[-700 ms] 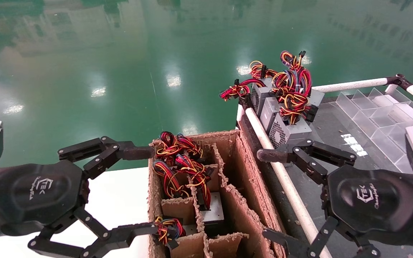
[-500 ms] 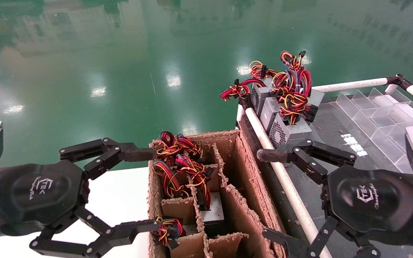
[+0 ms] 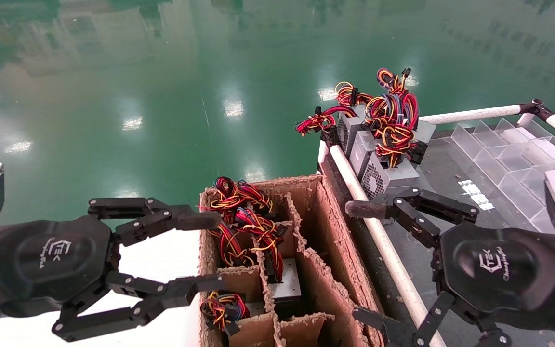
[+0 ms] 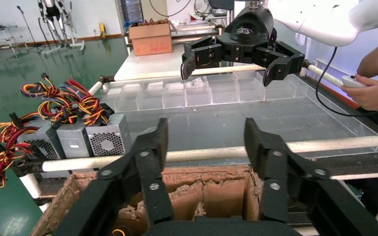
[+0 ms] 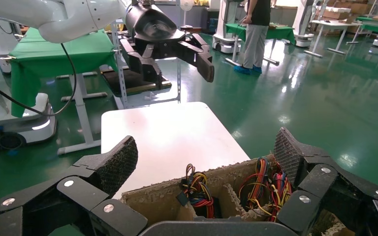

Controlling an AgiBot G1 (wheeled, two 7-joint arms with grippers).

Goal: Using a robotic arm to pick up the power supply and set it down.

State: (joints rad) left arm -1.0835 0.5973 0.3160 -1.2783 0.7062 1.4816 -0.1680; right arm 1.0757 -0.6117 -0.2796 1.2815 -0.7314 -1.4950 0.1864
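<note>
The left gripper (image 3: 207,254) hangs at eight o'clock in the head view, over the seam between the white table (image 3: 162,260) and the left wall of the cardboard box (image 3: 335,262). Its fingers are spread, holding nothing: the upper fingertip (image 3: 200,220) reaches the box's left rim beside the wire loops, the lower one (image 3: 205,284) crosses the rim above a small wire bundle (image 3: 222,308) (whether they touch cannot be told). The table left of the box is bare.

The box sits at six o'clock, its torn dividers making narrow cells. One power supply (image 3: 287,284) lies low in a middle cell, grey top showing, with red, yellow and black wires (image 3: 239,217) rising from the far cells. The far right cell stands open.

A white rail (image 3: 378,236) runs just beside the box's right wall. At one o'clock, three more supplies (image 3: 378,164) stand in a row on the dark tray (image 3: 451,168) against that rail, wires heaped on top. Clear bins (image 3: 513,154) lie farther right.

The right gripper (image 3: 362,262) hovers at four o'clock over rail and tray, fingers wide apart and empty, just near the closest supply.
</note>
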